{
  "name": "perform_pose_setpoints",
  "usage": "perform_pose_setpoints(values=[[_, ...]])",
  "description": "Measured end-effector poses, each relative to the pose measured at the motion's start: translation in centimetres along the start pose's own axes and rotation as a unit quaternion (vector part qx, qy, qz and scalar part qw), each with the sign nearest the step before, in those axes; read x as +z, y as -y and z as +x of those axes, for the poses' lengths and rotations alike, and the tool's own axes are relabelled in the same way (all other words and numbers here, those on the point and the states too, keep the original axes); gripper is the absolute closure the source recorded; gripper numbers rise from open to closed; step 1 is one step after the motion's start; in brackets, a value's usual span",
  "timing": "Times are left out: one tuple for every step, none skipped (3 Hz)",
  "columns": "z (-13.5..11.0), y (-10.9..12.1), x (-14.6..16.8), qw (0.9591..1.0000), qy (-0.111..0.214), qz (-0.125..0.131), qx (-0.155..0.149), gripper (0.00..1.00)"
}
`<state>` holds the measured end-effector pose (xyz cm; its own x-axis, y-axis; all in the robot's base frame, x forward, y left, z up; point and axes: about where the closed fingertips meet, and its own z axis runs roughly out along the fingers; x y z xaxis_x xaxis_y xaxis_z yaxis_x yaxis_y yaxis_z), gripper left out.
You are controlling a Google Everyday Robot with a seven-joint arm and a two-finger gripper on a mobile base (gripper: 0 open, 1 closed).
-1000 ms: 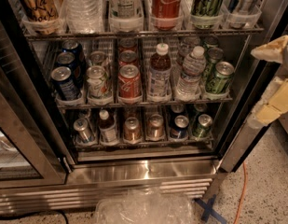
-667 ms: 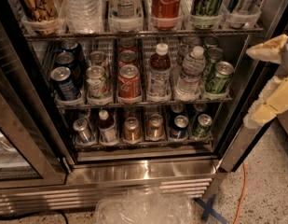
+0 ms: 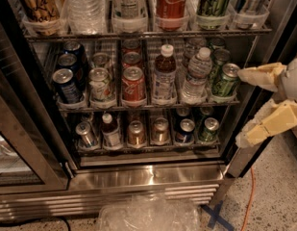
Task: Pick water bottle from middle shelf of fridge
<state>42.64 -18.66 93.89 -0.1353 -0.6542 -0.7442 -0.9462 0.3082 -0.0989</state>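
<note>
The fridge (image 3: 148, 174) stands open before me, dark inside with a shiny steel base. The middle shelf (image 3: 148, 106) is a wire rack with clear lane trays. On it the water bottle (image 3: 195, 76), clear and ribbed with a white cap, stands upright in the fifth lane from the left. A white-capped bottle of brown drink (image 3: 163, 74) stands left of it and a green can (image 3: 226, 81) right of it. My gripper (image 3: 240, 107) is at the right edge, outside the fridge frame and to the right of the water bottle. Its cream fingers (image 3: 259, 76) are spread wide, holding nothing.
Blue, pale and red cans (image 3: 133, 84) fill the left lanes of the middle shelf. The top shelf holds mostly cans, among them a red cola can (image 3: 171, 4). The lower shelf holds cans and a small bottle. An orange cable (image 3: 248, 196) and blue tape cross (image 3: 216, 215) lie on the floor.
My gripper has shifted slightly left toward the fridge opening. The bottles and cans have not moved.
</note>
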Motion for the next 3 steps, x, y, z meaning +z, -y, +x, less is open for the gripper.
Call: perform_pose_setpoints(values=[[-1.3, -1.9, 1.7, 0.9961, 0.078, -0.025, 0.034, 0.0], [-1.3, -1.9, 1.7, 0.9961, 0.078, -0.025, 0.034, 0.0], [-0.5, -2.8, 3.2, 0.9939, 0.099, -0.025, 0.043, 0.0]])
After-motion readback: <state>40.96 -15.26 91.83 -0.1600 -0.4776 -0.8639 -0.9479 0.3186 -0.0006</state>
